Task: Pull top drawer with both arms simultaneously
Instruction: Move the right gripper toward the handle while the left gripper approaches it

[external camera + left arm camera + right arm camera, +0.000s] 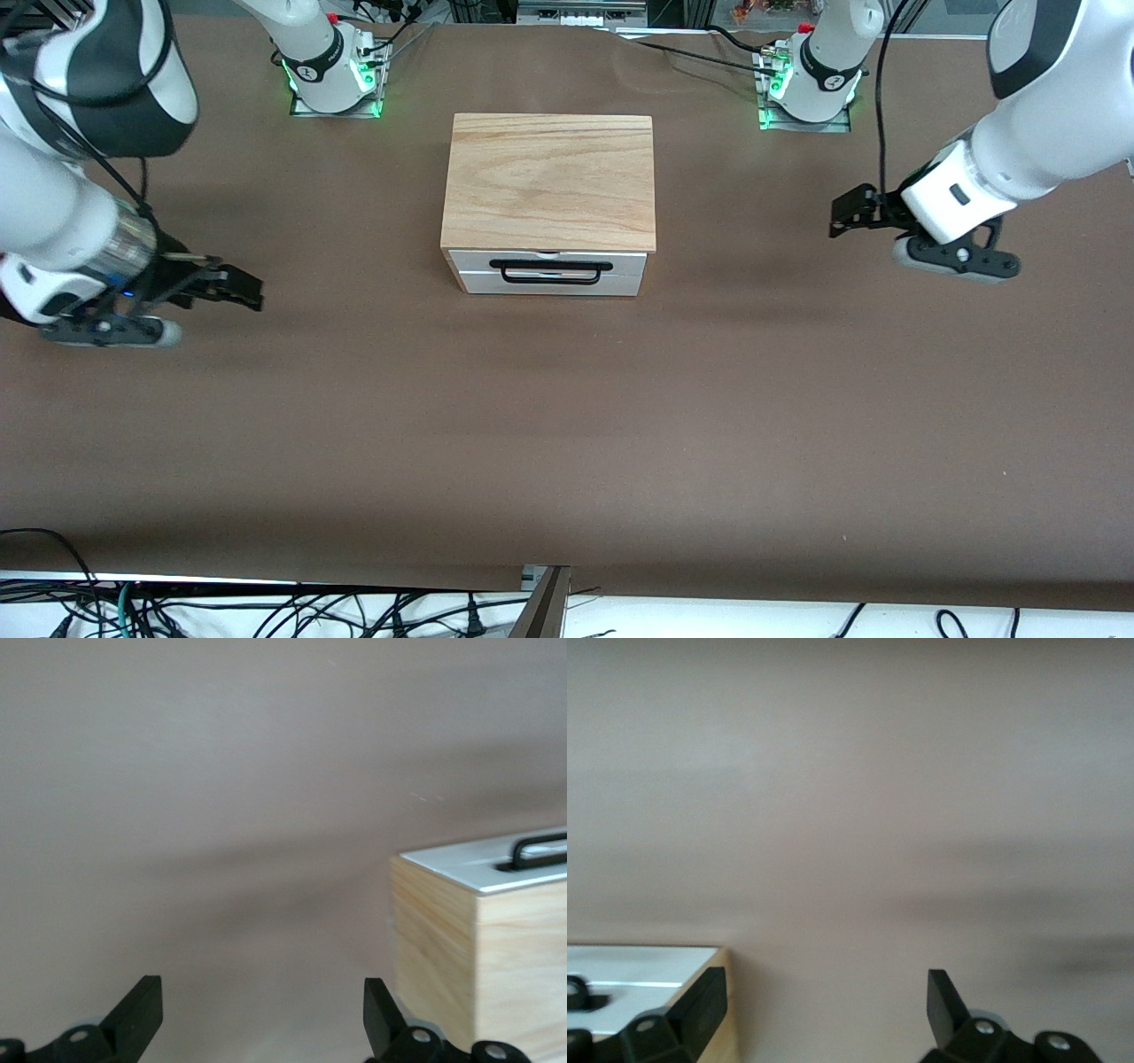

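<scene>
The top drawer (549, 271) is shut, its white front flush with the box and its black bar handle (551, 266) facing the front camera. My left gripper (838, 218) is open and empty, high over the table toward the left arm's end, well away from the box. My right gripper (255, 291) is open and empty, high over the table toward the right arm's end, also well away. The left wrist view shows my left gripper (263, 994) with the drawer front (461, 864) off to one side. The right wrist view shows my right gripper (826, 990) and a corner of the drawer front (638, 964).
The box's light wood-grain top (549, 177) covers the drawer. The brown table (567, 425) stretches wide around the box. The two arm bases (332, 66) (811, 75) stand at the table edge farthest from the front camera. Cables hang at the near edge.
</scene>
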Controlling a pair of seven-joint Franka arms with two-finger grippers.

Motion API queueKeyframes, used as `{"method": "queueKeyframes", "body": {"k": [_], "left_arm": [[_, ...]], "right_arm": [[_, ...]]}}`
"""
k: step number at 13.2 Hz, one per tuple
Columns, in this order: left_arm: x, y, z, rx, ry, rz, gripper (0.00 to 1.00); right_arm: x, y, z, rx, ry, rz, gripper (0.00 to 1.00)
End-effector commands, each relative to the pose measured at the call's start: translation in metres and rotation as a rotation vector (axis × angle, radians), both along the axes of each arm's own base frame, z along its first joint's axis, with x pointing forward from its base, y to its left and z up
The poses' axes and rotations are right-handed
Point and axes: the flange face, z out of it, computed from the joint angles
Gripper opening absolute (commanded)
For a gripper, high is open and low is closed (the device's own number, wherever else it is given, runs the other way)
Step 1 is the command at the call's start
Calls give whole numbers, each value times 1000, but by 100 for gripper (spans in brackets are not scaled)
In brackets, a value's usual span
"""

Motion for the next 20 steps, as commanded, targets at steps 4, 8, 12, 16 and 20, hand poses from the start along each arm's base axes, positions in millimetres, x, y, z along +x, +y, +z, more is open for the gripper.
{"method": "queueKeyframes", "body": {"k": [4, 8, 12, 16, 20], "left_arm": [[34, -68, -90, -427, 154, 67, 100], [46, -119, -171, -700, 153, -2, 100], [36, -167, -241, -949, 135, -44, 100], [22, -192, -308, -1150, 64, -25, 90], [4, -205, -328, -1187, 95, -19, 66]], "right_arm": [[23, 31, -80, 491, 174, -84, 100], [36, 42, -152, 811, 163, 28, 100], [24, 73, -224, 1039, 146, 128, 100], [4, 109, -265, 1190, 179, 142, 100], [-22, 134, -290, 1277, 165, 160, 100]]}}
